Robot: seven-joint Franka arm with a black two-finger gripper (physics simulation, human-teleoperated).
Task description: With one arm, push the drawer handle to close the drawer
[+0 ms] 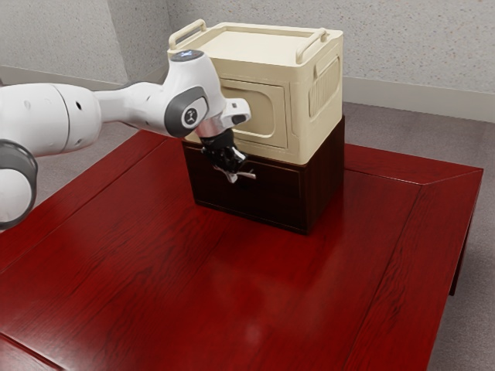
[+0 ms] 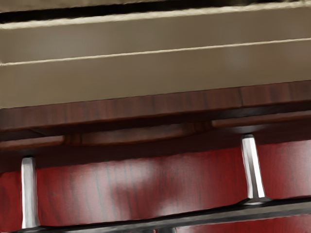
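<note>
At the front of the dark cabinet (image 1: 326, 182), under the overhang of the cream box (image 1: 329, 116), the gripper (image 1: 231, 169) hangs right by the drawer's metal handle (image 1: 247, 175), whether touching I cannot tell. Nor can I tell how far open it is or whether it holds anything; below, broad red tabletop (image 1: 193, 286) stretches out from the cabinet's foot
</note>
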